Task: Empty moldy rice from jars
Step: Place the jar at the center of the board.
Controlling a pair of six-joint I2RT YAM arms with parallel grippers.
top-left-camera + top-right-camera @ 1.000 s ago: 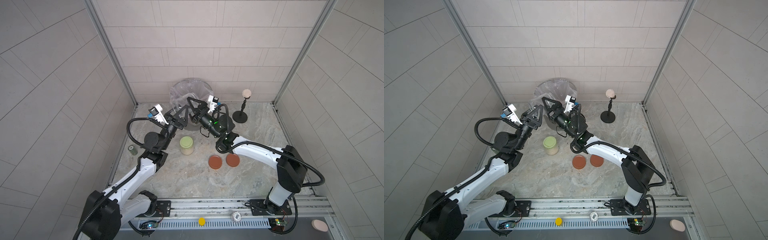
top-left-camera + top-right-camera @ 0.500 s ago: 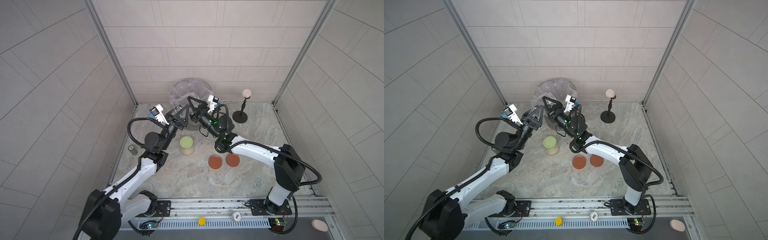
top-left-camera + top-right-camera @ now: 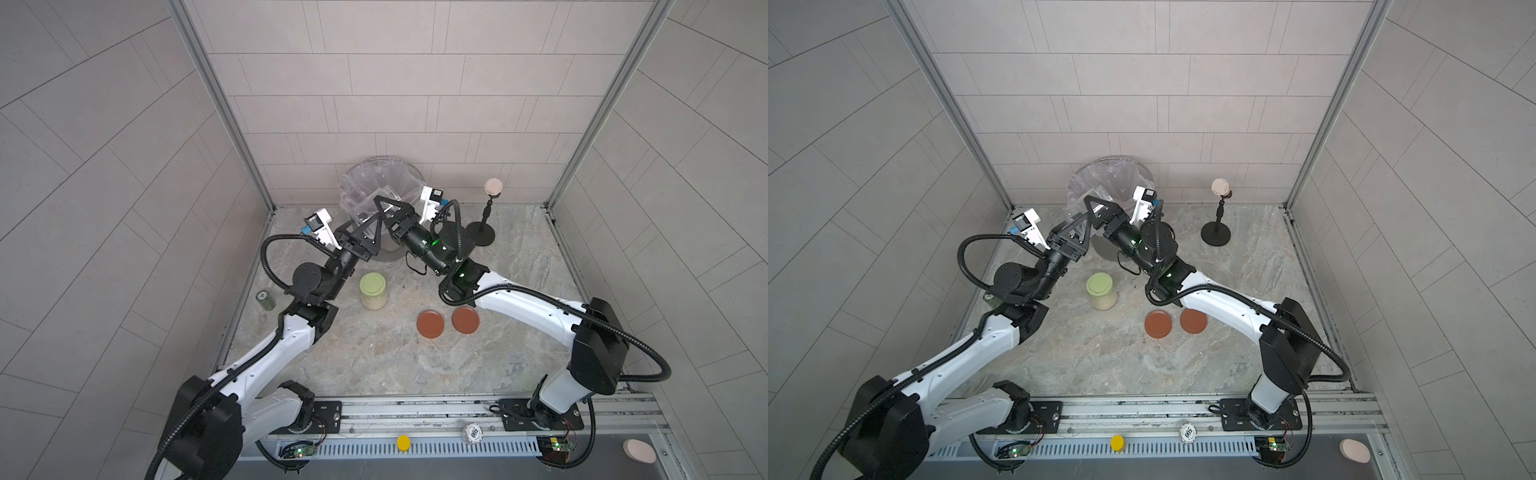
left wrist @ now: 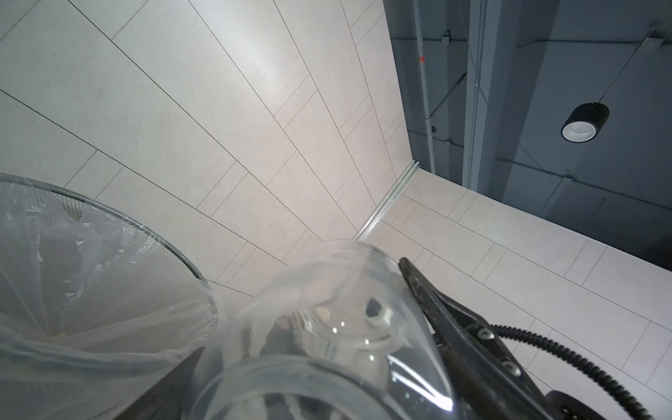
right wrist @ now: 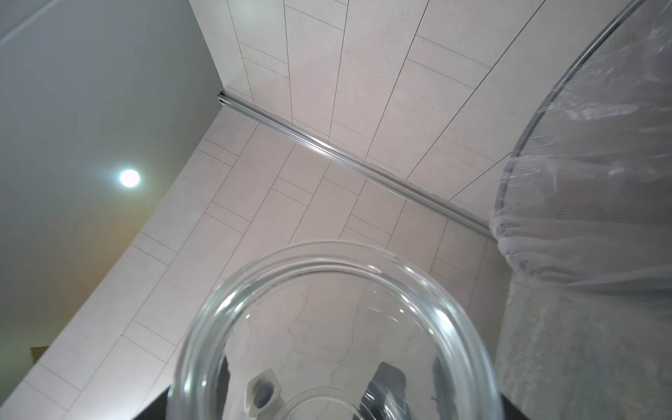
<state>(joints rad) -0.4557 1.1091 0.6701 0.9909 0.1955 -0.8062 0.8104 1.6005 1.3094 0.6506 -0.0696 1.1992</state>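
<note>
Pale tiled walls are closing in around us as we are watching the right claw [image 3: 386, 205], which is clamping an empty clear jar [image 5: 338, 254] by its sides, raised close against the lined bin [image 3: 399, 160]. Just beside it the left claw [image 3: 372, 230] is hovering; we are not making out whether it is gripping anything. Further out on the bench [image 3: 374, 353], the green-lidded jar [image 3: 373, 291] is standing upright, holding the moldy rice [image 3: 374, 302], with two rust-red lids [image 3: 430, 324] lying nearby.
</note>
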